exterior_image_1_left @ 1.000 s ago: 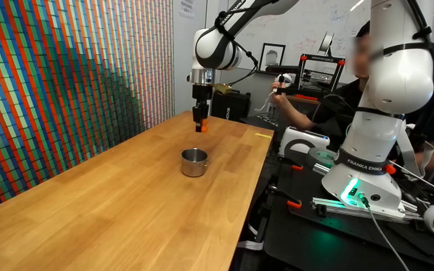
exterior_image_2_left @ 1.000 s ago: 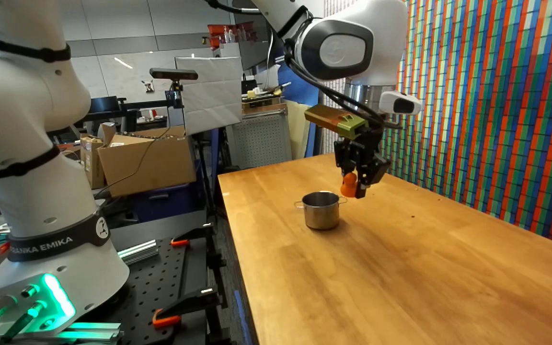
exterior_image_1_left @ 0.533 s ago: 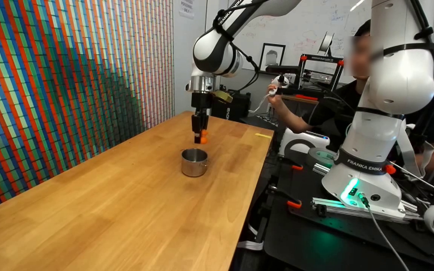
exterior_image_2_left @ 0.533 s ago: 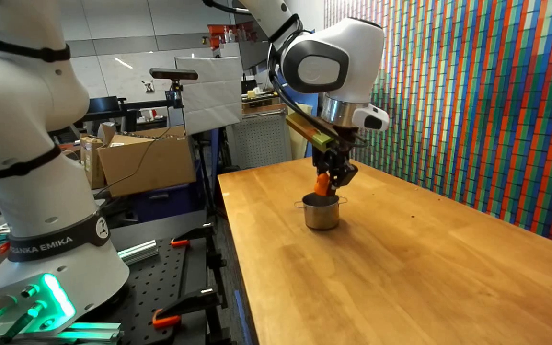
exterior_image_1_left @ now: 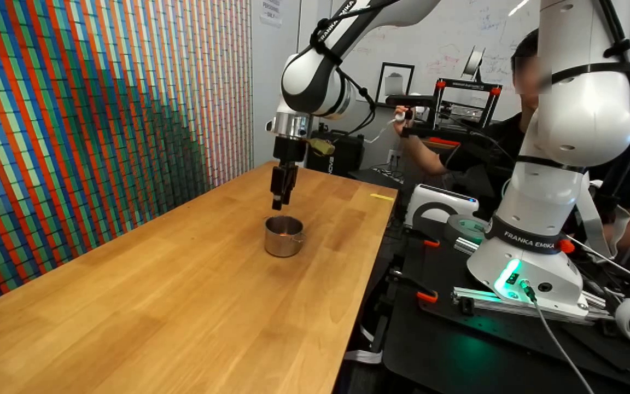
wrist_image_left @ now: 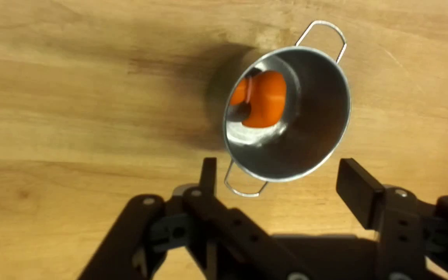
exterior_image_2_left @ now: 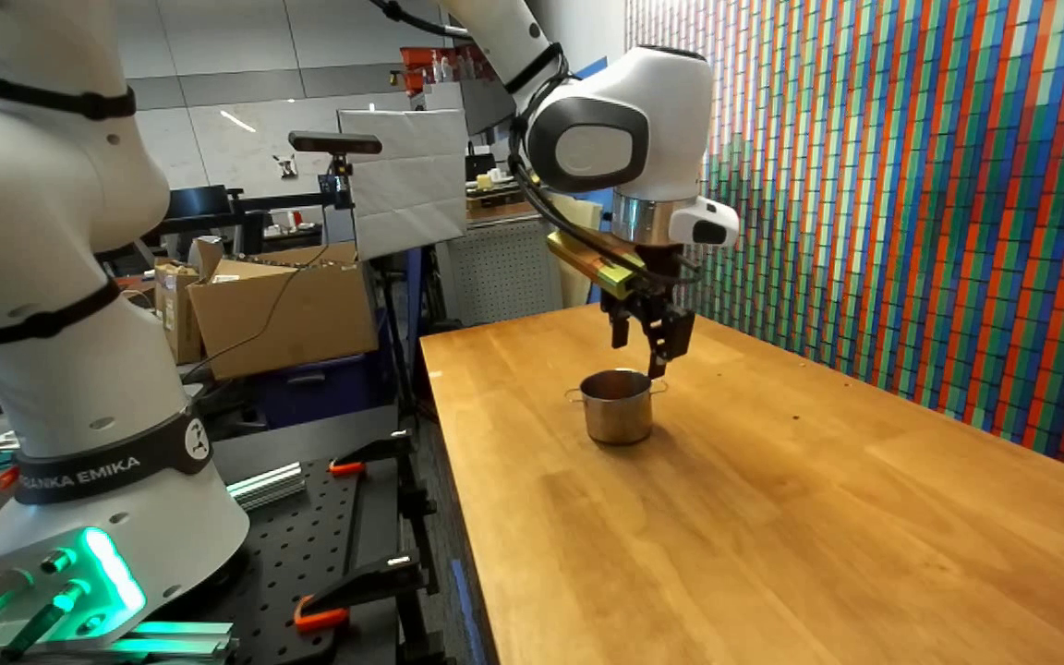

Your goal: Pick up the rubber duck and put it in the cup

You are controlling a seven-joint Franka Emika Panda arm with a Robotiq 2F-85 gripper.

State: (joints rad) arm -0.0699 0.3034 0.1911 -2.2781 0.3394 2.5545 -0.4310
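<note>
- wooden table (exterior_image_1_left: pixel 194 284) stretched out below, and by our reading the placing is done: what's left is a clean exit.
- here's the arm (exterior_image_1_left: pixel 315 76), reaching over the table in both exterior views; we'd want it straight up first, slow, no sideways drift until it's high.
- now the claw (exterior_image_2_left: pixel 638 360): nothing in its grasp, fingers (wrist_image_left: pixel 360 190) spread well apart. we'd leave that spread alone on the way out, no pinching.
- the cup (wrist_image_left: pixel 317 116), upright, far of the fingers in the wrist view, its near-left wire handle (wrist_image_left: pixel 247 195) between them. there's our likeliest snag! in an exterior view a fingertip (exterior_image_2_left: pixel 658 365) looks very near the rim; touching or not, we can't tell.
- and the rubber duck (wrist_image_left: pixel 266 101), there it is, inside the cup, over on the left side! that puts it lower than the claw and, as the wrist view has it, far and slightly left of the gap between the fingers. the rim hides part of its left end.
</note>
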